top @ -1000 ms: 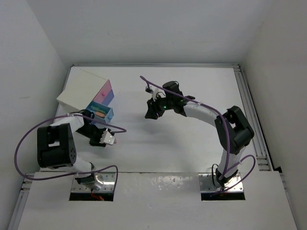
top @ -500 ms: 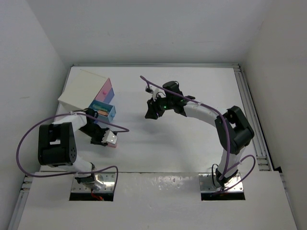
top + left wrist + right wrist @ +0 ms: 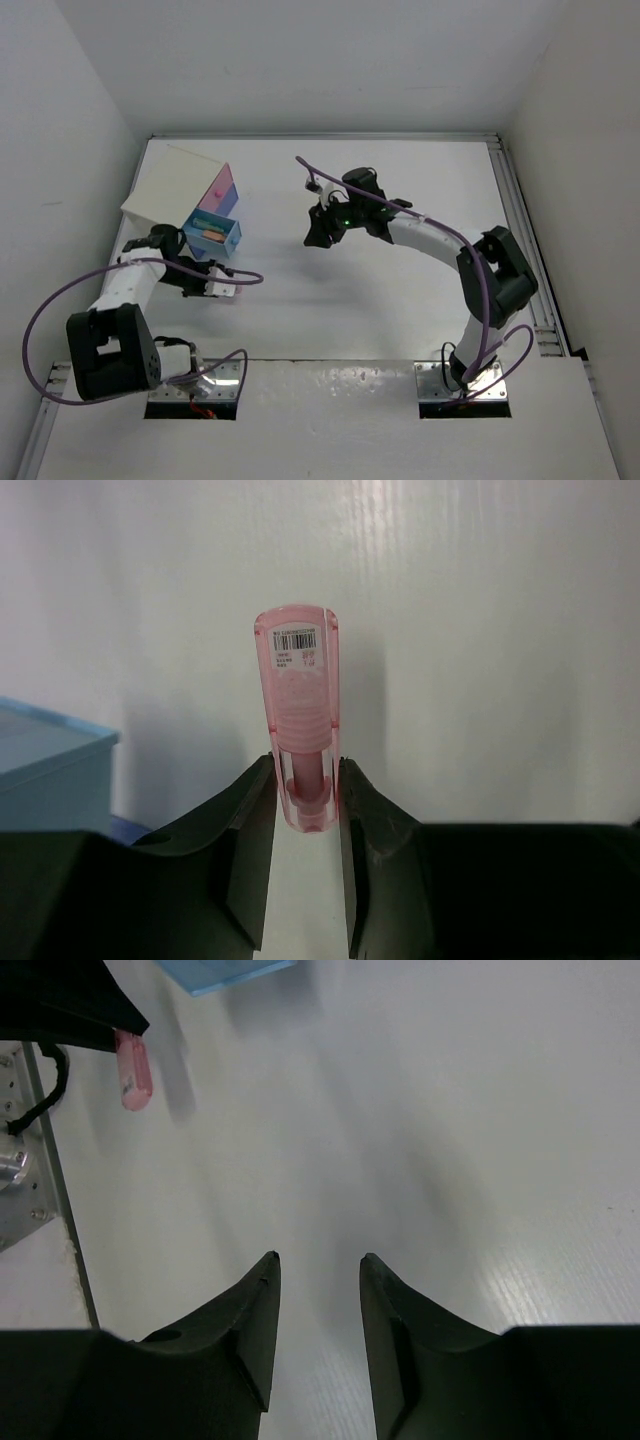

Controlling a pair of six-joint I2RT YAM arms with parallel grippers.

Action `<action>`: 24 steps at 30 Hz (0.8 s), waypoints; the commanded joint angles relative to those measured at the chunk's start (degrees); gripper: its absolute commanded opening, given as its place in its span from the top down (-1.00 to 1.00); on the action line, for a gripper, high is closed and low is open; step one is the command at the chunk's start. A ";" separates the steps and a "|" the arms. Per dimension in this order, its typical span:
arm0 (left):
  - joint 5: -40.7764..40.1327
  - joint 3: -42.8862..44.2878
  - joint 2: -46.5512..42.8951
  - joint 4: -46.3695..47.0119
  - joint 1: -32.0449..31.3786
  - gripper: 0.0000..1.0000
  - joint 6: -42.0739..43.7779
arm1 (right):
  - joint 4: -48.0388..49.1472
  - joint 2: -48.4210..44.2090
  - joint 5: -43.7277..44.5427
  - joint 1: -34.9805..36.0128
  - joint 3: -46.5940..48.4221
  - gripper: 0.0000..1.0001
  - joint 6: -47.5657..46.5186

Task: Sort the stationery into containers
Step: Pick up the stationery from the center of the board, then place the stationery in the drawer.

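Note:
A stubby translucent pink marker [image 3: 300,705] with a barcode label stands between my left gripper's [image 3: 305,772] jaws, which are shut on its lower end; it hangs just above the white table. In the top view the left gripper [image 3: 216,285] sits just in front of the blue container [image 3: 226,243], which holds orange pieces. The pink container [image 3: 226,188] stands behind the blue one. My right gripper [image 3: 318,233] is at mid-table, open and with nothing between its fingers [image 3: 262,1290]. Its view shows the pink marker [image 3: 133,1072] and an edge of the blue container [image 3: 225,972].
A white box [image 3: 170,183] stands at the back left, against the containers. The blue container's corner [image 3: 50,775] lies close to the left of my left gripper. Metal mounting rails [image 3: 25,1160] run along the near edge; white walls enclose the table.
My left gripper has closed on the pink marker and risen slightly. The left arm's upper links have swung down toward the near edge. The right arm has barely moved.

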 commanded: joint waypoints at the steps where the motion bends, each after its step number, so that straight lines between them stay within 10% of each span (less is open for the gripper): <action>1: 7.99 6.02 -2.70 -5.69 1.32 1.00 -2.24 | 0.29 -3.38 -0.60 -0.03 -0.17 0.27 -0.10; 14: 17.84 38.18 10.28 -20.29 5.01 1.00 -3.32 | -0.59 -4.79 -0.08 -0.11 -1.13 0.28 -0.45; 24: 13.63 42.53 16.54 -20.30 5.45 1.00 3.02 | -1.03 -4.79 0.36 -0.82 -1.13 0.28 -0.54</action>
